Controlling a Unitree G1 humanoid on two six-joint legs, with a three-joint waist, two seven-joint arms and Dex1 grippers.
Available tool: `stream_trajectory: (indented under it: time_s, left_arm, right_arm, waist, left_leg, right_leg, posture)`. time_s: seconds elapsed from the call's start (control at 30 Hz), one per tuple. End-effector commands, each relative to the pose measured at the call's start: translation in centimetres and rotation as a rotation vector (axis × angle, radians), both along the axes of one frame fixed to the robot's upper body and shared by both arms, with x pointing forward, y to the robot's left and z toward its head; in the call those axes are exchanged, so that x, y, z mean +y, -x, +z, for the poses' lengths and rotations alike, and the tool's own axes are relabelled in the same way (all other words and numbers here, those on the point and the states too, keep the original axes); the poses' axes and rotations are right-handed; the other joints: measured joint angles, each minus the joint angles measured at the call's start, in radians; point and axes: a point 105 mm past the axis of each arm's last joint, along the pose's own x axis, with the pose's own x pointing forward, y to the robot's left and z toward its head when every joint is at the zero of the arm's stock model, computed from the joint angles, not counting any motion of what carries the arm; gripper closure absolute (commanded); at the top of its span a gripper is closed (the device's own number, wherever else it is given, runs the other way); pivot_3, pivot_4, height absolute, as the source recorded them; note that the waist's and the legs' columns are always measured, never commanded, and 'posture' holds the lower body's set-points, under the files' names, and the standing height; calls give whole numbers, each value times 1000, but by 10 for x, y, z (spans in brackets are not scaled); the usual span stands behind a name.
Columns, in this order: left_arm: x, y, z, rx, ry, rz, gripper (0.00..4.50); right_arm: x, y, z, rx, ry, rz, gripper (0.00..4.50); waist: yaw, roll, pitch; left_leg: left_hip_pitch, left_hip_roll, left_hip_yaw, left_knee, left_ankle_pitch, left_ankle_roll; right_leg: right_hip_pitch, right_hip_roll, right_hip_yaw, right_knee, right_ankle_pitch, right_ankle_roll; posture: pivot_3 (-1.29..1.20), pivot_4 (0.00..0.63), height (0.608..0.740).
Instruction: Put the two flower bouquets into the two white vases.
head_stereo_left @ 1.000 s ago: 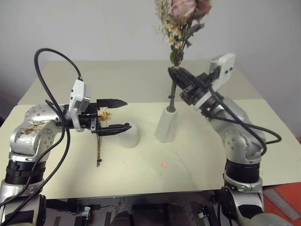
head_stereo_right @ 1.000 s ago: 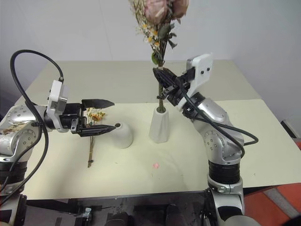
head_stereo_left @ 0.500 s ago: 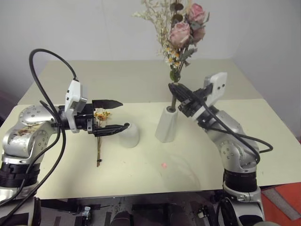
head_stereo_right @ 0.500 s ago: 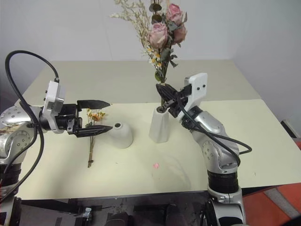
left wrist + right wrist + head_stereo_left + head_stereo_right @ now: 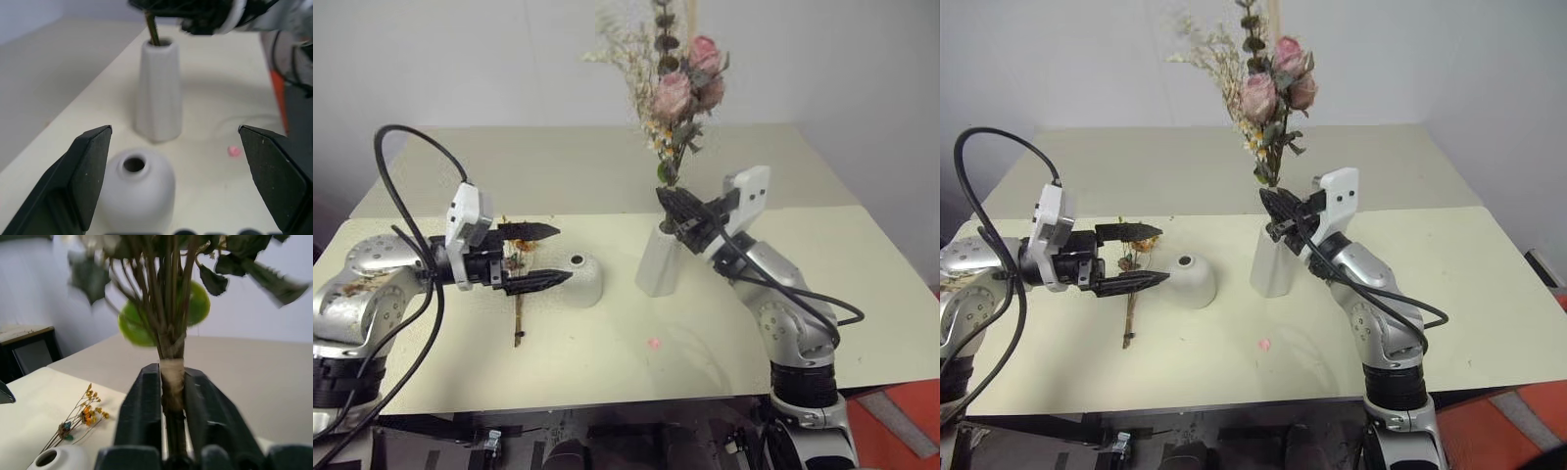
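The bouquet of pink roses (image 5: 674, 90) stands upright with its stem down in the tall white vase (image 5: 660, 262). My right gripper (image 5: 679, 210) is shut on the taped stem (image 5: 172, 382) just above the vase mouth. The thin sprig of yellow-orange flowers (image 5: 518, 305) lies flat on the table, left of the short rounded vase (image 5: 582, 280). My left gripper (image 5: 562, 255) hovers open above the sprig, with nothing between its fingers. Its tips point at the short vase (image 5: 137, 188) and stop just short of it.
The cream table (image 5: 754, 333) has free room in front of both vases and to the right. A small pink spot (image 5: 655, 344) marks the tabletop in front of the tall vase. A second tabletop (image 5: 558, 162) adjoins behind.
My right gripper came down with the rose bouquet, and the stem went deeper into the tall vase. The left gripper drifted slightly left and down, still open.
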Motion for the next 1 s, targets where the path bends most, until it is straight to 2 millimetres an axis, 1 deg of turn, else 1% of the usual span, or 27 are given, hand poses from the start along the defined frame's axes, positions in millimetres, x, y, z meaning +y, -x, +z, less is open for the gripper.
stream_trajectory:
  time_s: [0.03, 0.13, 0.17, 0.23, 0.27, 0.3, 0.37, 0.47, 0.5, 0.6, 0.67, 0.8, 0.87, 0.93, 1.0]
  left_arm:
    - [15, -8, 7, -33, -22, 152, 0]
    - [25, -15, 5, -31, -39, 246, 0]
    - [29, -18, 4, -30, -50, 277, 0]
    - [38, -24, 7, -20, -61, 336, 0]
    - [41, -26, 8, -8, -67, 365, 0]
    - [42, -28, 9, 1, -71, 382, 0]
    - [46, -28, 2, 87, -123, 422, 0]
    - [50, -27, -10, 213, -227, 491, 0]
    - [50, -28, -17, 269, -265, 535, 0]
    - [49, -25, -33, 402, -349, 628, 0]
    - [46, -20, -43, 415, -426, 625, 0]
    - [42, -19, -57, 490, -447, 644, 0]
    - [44, -26, -70, 508, -495, 707, 0]
    - [41, -33, -75, 534, -498, 748, 0]
    - [40, -37, -81, 541, -526, 768, 0]
  right_arm:
    - [-4, 11, 11, -63, -9, 0, 2289]
    - [-14, 15, 10, -69, 14, -12, 1197]
    - [-19, 17, 11, -70, 25, -9, 900]
    - [-30, 22, 12, -79, 77, 1, 136]
    - [-35, 25, 13, -83, 108, 7, 27]
    - [-38, 27, 13, -85, 129, 10, 27]
    - [-49, 36, 14, -65, 208, 63, 27]
    - [-60, 52, 14, -20, 352, 163, 27]
    - [-65, 58, 16, -12, 410, 192, 27]
    - [-76, 72, 23, 5, 510, 268, 27]
    - [-79, 79, 26, 6, 542, 310, 27]
    - [-80, 83, 25, 24, 575, 354, 27]
    - [-79, 91, 20, 34, 618, 403, 27]
    - [-80, 97, 20, 40, 633, 443, 27]
    - [-81, 98, 21, 46, 639, 458, 27]
  waist:
    - [2, 0, 0]
    - [3, 0, 0]
    - [3, 0, 0]
    - [3, 0, 0]
    - [4, 0, 0]
    - [4, 0, 0]
    - [4, 0, 0]
    - [3, 0, 0]
    - [3, 0, 0]
    - [5, -1, 1]
    - [2, -1, 0]
    - [-1, -2, 1]
    - [5, -2, 1]
    - [14, -2, 1]
    - [22, -2, 0]
  left_leg:
    - [0, 0, 0, 0, 0, 0]
    - [0, 0, 0, 0, 0, 0]
    - [0, 0, 0, 0, 0, 0]
    - [0, 0, 0, 0, 0, 0]
    - [0, 0, 0, 0, 0, 0]
    - [0, 0, 0, 0, 0, 0]
    - [0, 0, 0, 0, 0, 0]
    - [0, 0, 0, 0, 0, 0]
    - [0, 0, 0, 0, 0, 0]
    - [1, -1, 0, 1, 0, 0]
    - [2, 0, 0, 1, 0, 0]
    - [2, 0, 0, 0, 0, 1]
    - [2, 0, 0, 0, 0, 0]
    - [2, -1, 0, 1, 0, 0]
    - [1, -1, 0, 2, 0, 1]
  right_leg:
    - [0, 0, 0, 0, 0, 0]
    - [0, 0, 0, 0, 0, 0]
    - [0, 0, 0, 0, 0, 0]
    - [0, 0, 0, 0, 0, 0]
    - [0, 0, 0, 0, 0, 0]
    - [0, 0, 0, 0, 0, 0]
    - [0, 0, 0, -1, 0, 0]
    - [1, 0, 0, -1, 0, 0]
    - [1, 0, 0, -1, 0, 1]
    - [2, 0, 0, -4, -1, 1]
    - [3, 0, 0, -6, -1, 2]
    - [3, 1, 2, -6, -1, 2]
    - [3, 1, 1, -5, -1, 2]
    - [3, 0, 1, -5, -1, 2]
    - [3, 0, 1, -5, -1, 1]
  posture:
    - [0, 150, 740]
    - [0, 150, 740]
    - [0, 150, 740]
    - [0, 150, 740]
    - [0, 150, 740]
    - [0, 150, 740]
    - [0, 150, 740]
    - [0, 150, 740]
    - [0, 150, 740]
    - [0, 150, 740]
    - [0, 150, 740]
    - [0, 150, 740]
    - [0, 150, 740]
    - [0, 150, 740]
    - [0, 150, 740]
